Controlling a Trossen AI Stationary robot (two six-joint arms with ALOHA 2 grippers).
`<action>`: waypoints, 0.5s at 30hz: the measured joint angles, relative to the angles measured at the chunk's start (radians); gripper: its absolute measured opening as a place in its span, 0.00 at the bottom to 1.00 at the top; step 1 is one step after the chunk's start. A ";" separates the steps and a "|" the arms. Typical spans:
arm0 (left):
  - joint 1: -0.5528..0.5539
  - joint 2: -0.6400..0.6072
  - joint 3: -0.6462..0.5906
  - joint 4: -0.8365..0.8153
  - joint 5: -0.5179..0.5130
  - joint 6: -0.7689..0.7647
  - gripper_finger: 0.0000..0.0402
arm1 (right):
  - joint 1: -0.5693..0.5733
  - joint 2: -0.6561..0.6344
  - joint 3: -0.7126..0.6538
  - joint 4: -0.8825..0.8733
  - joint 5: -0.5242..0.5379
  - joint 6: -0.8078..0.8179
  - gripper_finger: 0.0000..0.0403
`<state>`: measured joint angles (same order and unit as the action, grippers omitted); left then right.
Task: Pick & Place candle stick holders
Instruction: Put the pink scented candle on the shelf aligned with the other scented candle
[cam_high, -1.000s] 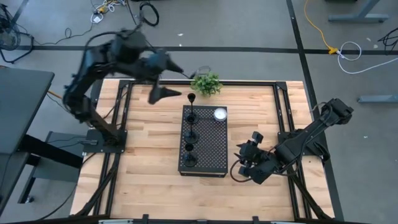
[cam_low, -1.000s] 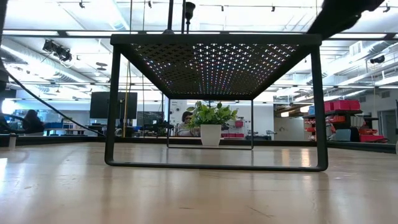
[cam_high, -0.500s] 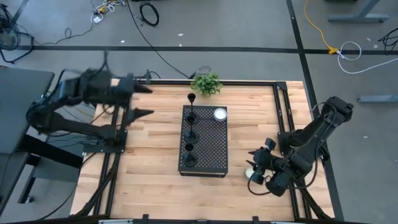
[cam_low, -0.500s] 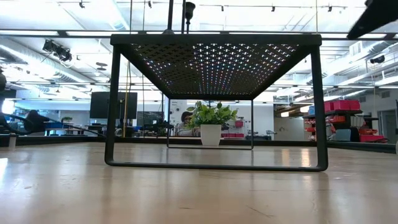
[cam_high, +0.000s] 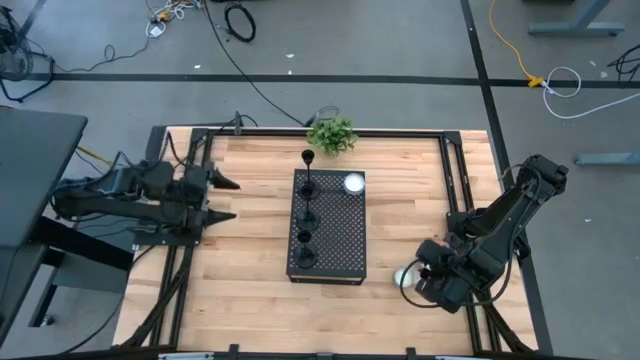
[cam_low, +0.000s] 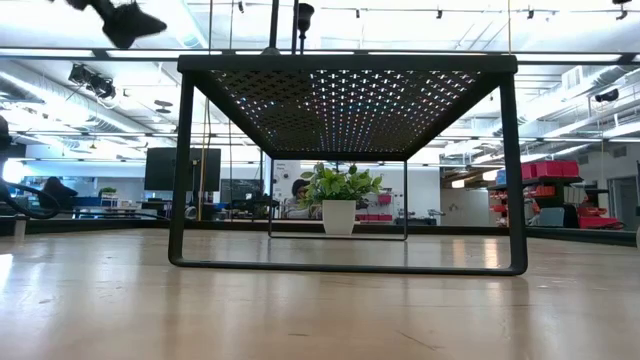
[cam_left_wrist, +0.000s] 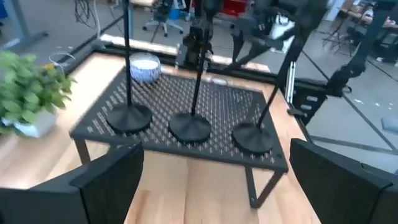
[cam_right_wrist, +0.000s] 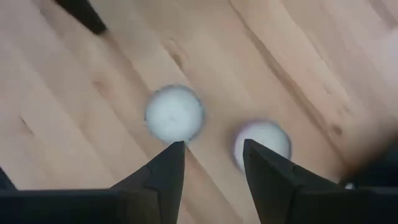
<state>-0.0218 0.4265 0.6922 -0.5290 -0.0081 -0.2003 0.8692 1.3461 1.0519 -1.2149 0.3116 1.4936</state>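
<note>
We see the three slender black metal candle stick holders (cam_high: 307, 215) standing upright in a row on the black perforated rectangular metal box (cam_high: 337, 232) mid-table. Our left gripper (cam_high: 222, 198) waits near the table's left edge, fingers spread wide and empty. Our right gripper (cam_right_wrist: 211, 163) hovers over two small white round candles (cam_right_wrist: 175, 112) near the box's front right corner, fingers apart and holding nothing.

— What is cut off in the left wrist view?
— The tops of the three candle stick holders (cam_left_wrist: 189, 124) are cropped by the picture's edge, and the whole view is blurred.

— And in the low view?
— Three thin stems are seen above the perforated box (cam_low: 345, 100); their bases are hidden by its top.

— The candles (cam_right_wrist: 175, 113)?
— They are shown blurred in the right wrist view; in the high view they are largely hidden beneath the right gripper (cam_high: 432, 283).
</note>
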 joint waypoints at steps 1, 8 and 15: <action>-0.006 -0.010 -0.022 0.009 0.003 -0.002 0.99 | 0.000 0.001 0.000 -0.002 -0.010 0.032 0.41; -0.068 -0.053 -0.149 0.142 -0.002 -0.019 0.99 | 0.000 0.021 -0.001 -0.178 -0.070 0.249 0.41; -0.212 -0.131 -0.276 0.179 -0.248 -0.069 0.99 | -0.001 0.034 -0.114 -0.181 -0.107 0.343 0.41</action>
<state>-0.2338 0.2955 0.4162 -0.3498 -0.2559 -0.2690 0.8686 1.3796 0.9382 -1.3959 0.2043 1.8365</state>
